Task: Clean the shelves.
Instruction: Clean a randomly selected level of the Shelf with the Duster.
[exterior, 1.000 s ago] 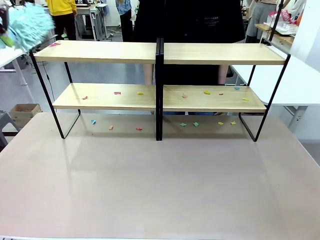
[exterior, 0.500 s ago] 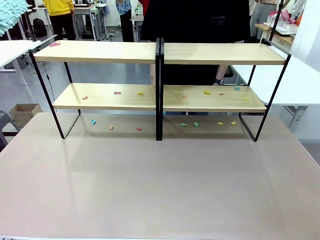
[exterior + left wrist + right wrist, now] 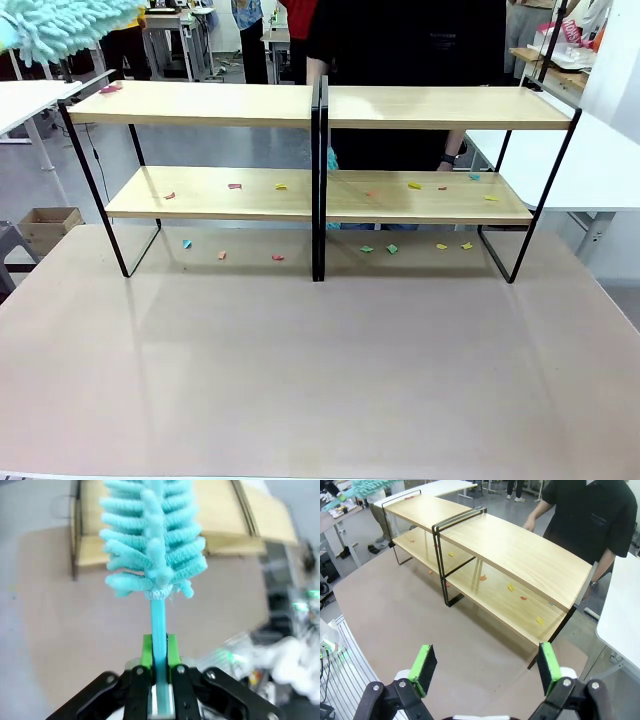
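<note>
A beige table (image 3: 300, 380) fills the foreground of a workshop room. The shelves (image 3: 320, 195) stand across its far half: two units joined side by side, each with an upper and a lower wooden board on a thin black frame. Small coloured paper scraps (image 3: 280, 186) lie on the lower boards and on the table beneath them. One pink scrap (image 3: 108, 88) lies at the left end of the upper board.

The left gripper (image 3: 159, 647) pinches the thin handle of a teal duster (image 3: 152, 540) between its green pads. The fluffy head projects straight beyond the fingertips. The shelves lie farther beyond the head, across bare table.

The right gripper (image 3: 486, 664) has its jaws spread wide with nothing between them. The shelves lie ahead of and below it, well apart. A person (image 3: 590, 515) in a black top stands on the side of the shelves away from this gripper, with one hand (image 3: 529, 524) near the upper board's far edge.
</note>
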Available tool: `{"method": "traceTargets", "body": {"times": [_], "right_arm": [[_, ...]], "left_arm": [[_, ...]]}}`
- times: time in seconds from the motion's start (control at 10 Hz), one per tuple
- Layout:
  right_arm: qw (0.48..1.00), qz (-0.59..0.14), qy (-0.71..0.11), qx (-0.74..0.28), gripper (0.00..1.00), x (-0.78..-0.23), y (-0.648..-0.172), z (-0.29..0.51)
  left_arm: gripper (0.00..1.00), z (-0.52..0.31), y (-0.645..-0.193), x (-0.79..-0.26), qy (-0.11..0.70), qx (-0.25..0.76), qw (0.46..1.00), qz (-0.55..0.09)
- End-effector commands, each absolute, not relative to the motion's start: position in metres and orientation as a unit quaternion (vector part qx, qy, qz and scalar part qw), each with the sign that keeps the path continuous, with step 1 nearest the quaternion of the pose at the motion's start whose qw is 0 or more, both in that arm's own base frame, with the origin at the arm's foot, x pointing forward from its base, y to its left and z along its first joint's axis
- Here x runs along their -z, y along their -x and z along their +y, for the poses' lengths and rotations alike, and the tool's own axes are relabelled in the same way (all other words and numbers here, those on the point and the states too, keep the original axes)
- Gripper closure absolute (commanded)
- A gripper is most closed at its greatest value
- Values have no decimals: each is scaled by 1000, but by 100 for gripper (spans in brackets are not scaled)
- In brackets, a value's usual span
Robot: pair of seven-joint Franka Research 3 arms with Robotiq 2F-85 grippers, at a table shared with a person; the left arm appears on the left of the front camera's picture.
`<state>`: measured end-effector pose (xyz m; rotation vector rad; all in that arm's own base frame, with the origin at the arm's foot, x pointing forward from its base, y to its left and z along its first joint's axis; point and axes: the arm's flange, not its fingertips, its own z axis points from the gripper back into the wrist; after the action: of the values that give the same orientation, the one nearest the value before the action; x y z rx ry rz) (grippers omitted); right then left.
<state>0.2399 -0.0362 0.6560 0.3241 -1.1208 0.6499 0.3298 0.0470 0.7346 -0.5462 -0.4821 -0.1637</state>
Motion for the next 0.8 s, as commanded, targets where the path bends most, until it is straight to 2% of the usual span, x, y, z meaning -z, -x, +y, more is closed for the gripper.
{"method": "traceTargets", "body": {"times": [0.0,0.2,0.4,0.6,0.7], "right_arm": [[783,-520,-153,-304,0,-656,-241,-36],[783,-520,-153,-304,0,-656,-241,-36],[783,-520,-153,-304,0,-656,-241,-36],[783,-520,-153,-304,0,-656,-241,-36],[783,-520,-153,-304,0,-656,-241,-36]], "left_arm": [[87,101,-289,-751,330,127,909,-223],[87,157,-261,-754,375,117,886,-248],[87,212,-229,-748,430,153,853,-253],[87,228,-212,-728,415,167,866,-223],[87,226,-208,-725,423,176,859,-228]]}}
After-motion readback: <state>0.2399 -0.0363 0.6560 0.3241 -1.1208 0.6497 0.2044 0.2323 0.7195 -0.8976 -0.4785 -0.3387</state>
